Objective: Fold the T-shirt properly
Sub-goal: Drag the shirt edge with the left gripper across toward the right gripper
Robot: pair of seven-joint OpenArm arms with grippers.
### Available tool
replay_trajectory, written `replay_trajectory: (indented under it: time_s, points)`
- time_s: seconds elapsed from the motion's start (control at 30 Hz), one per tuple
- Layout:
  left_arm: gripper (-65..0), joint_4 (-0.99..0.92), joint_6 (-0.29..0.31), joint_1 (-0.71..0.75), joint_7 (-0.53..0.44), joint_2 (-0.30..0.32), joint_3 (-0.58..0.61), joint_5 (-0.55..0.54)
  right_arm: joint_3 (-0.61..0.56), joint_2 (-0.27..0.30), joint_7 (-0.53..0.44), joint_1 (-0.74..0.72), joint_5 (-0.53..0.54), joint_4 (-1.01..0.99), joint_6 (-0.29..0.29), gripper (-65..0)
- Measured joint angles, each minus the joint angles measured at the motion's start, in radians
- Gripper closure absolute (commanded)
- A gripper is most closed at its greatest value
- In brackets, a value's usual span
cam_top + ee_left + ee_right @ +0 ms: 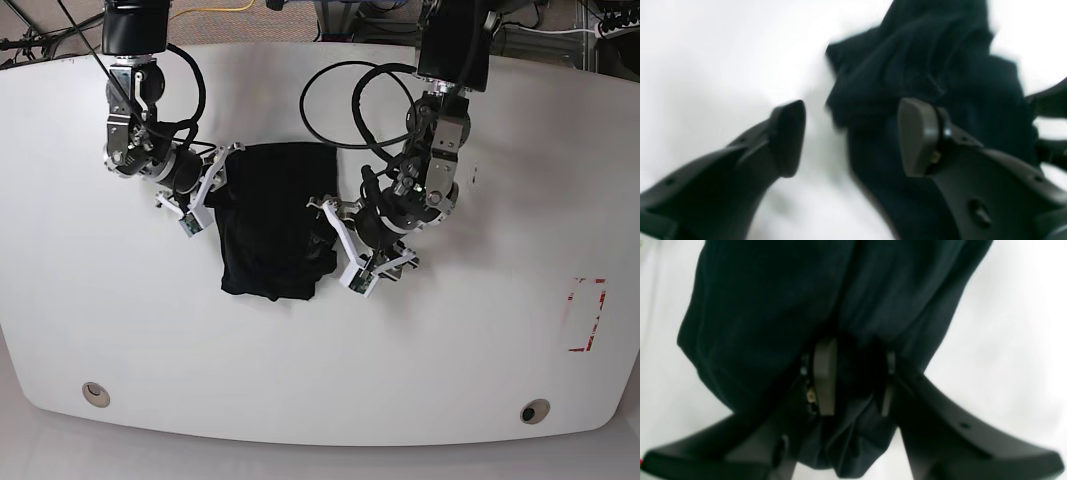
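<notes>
Both wrist views are blurred, so fine folds are hard to make out; the left gripper (pixel 851 136) stands with its jaws wide apart and nothing between them, the T-shirt (pixel 927 66) just beyond and beside one finger; the right gripper (pixel 857 380) is pinched on a bunch of the black cloth; the shirt lies crumpled mid-table (pixel 120 330) between both arms; no writing is readable.

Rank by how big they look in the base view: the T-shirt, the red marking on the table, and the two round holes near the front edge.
1. T-shirt, by far the largest.
2. Red marking, a thin outline.
3. Left hole and right hole: both small and alike, so no ranking between them.
</notes>
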State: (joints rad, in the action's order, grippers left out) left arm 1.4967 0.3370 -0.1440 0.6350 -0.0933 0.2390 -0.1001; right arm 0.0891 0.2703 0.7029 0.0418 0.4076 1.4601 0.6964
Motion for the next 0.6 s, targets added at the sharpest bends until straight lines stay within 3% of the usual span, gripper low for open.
replay_trajectory:
  time_s: [0.33,0.6]
  points:
    - [-46.4,-0.003,0.039,-0.006,0.001,0.037,0.109,0.0,-0.026,-0.008,0.003,0.003,-0.003,0.018,0.0,-16.6]
    - [-46.1,-0.06,0.033,-0.037,-0.007,0.06,0.109,0.097,-0.026,-0.01,0.003,0.003,-0.003,0.018,0.0,-16.6]
